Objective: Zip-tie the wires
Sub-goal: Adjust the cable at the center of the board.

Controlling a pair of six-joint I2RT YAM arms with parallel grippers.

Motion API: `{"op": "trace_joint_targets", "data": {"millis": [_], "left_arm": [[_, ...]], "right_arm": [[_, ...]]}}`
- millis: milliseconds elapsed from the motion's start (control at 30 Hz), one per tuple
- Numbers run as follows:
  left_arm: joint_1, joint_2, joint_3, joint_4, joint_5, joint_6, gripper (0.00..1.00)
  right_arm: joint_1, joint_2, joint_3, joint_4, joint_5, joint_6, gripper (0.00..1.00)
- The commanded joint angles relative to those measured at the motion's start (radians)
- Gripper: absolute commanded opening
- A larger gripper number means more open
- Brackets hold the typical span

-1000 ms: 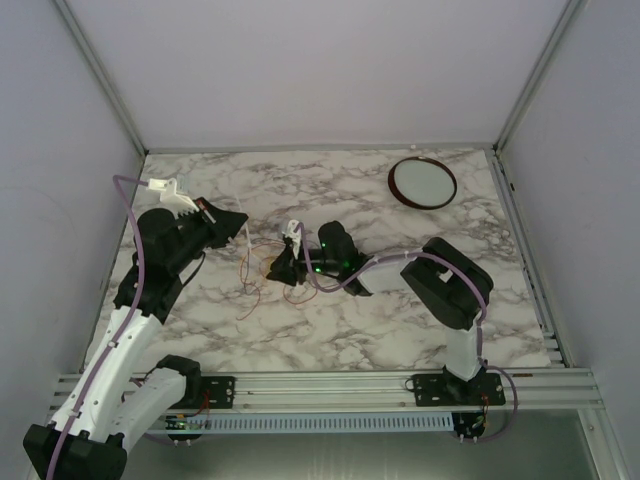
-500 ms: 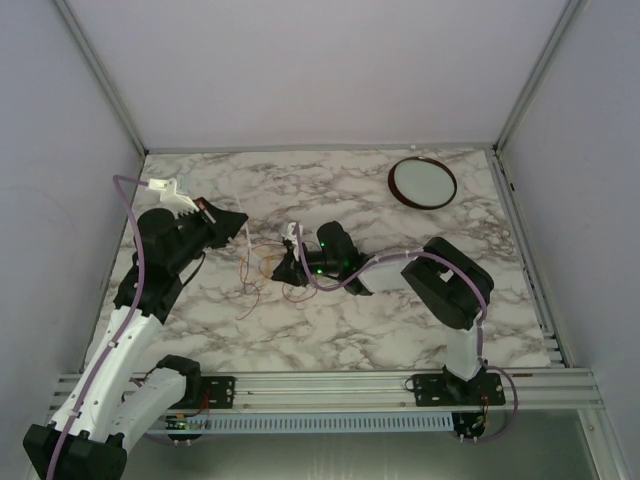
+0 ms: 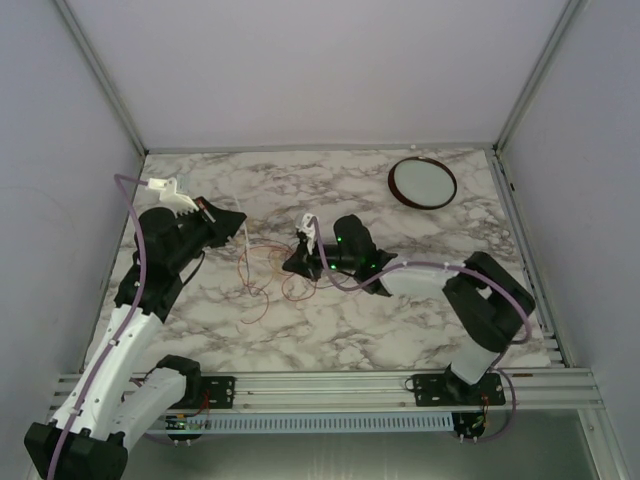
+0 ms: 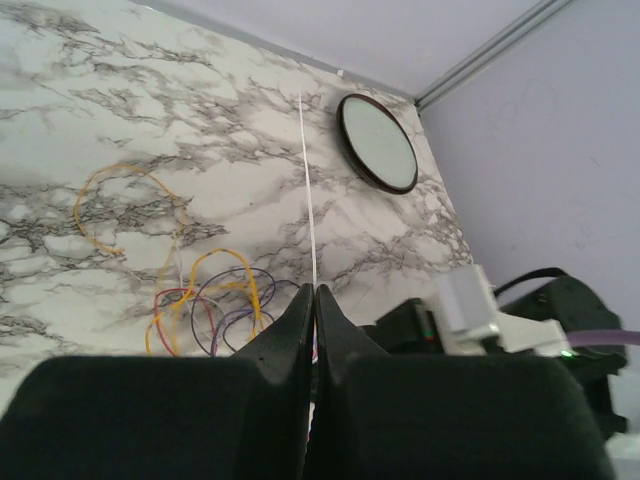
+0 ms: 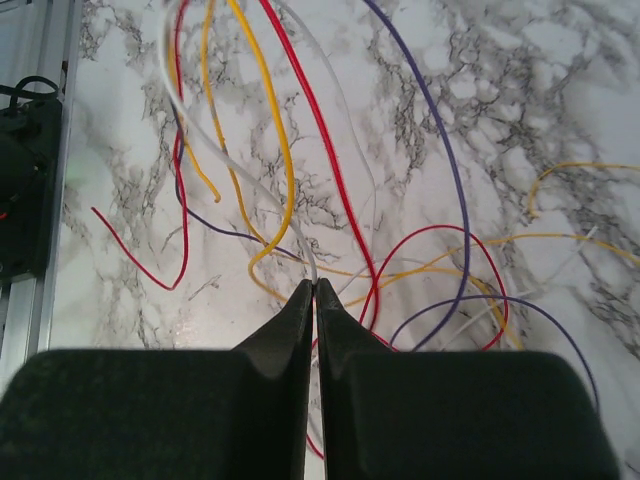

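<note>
Where lilac walls (image 3: 300, 70) enclose the marble table (image 3: 350, 330), left claw (image 4: 313, 290) clamps white strip (image 4: 308, 190), right claw (image 5: 313, 283) wires (image 5: 288, 170).

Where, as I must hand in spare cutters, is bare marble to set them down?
Free: the far strip between the left claw and the dish; the near strip between the wires and the front rail. Crowded: the middle, where the wires sprawl from the left claw to the right claw.

The wires (image 5: 283, 160) are red, yellow-orange, purple and white; the counter (image 3: 420, 330) is white marble veined grey; the dish (image 3: 422, 182) is white with a dark rim; the fingers (image 5: 285, 340) are black
</note>
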Motion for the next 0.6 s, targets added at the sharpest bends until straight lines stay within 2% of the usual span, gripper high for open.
{"op": "trace_joint_targets", "data": {"millis": [0, 133, 300, 567], "left_arm": [[0.013, 0.012, 0.015, 0.004, -0.011, 0.022, 0.00], [0.022, 0.017, 0.022, 0.001, -0.012, 0.027, 0.00], [0.032, 0.023, 0.021, -0.007, -0.008, 0.031, 0.00], [0.041, 0.021, 0.016, -0.011, -0.004, 0.030, 0.00]], "right_arm": [[-0.009, -0.100, -0.016, -0.161, 0.036, -0.054, 0.00], [-0.028, -0.202, -0.070, -0.238, 0.082, -0.071, 0.00], [-0.080, -0.321, -0.151, -0.261, 0.126, -0.052, 0.00], [-0.136, -0.434, -0.189, -0.266, 0.167, -0.028, 0.00]]}}
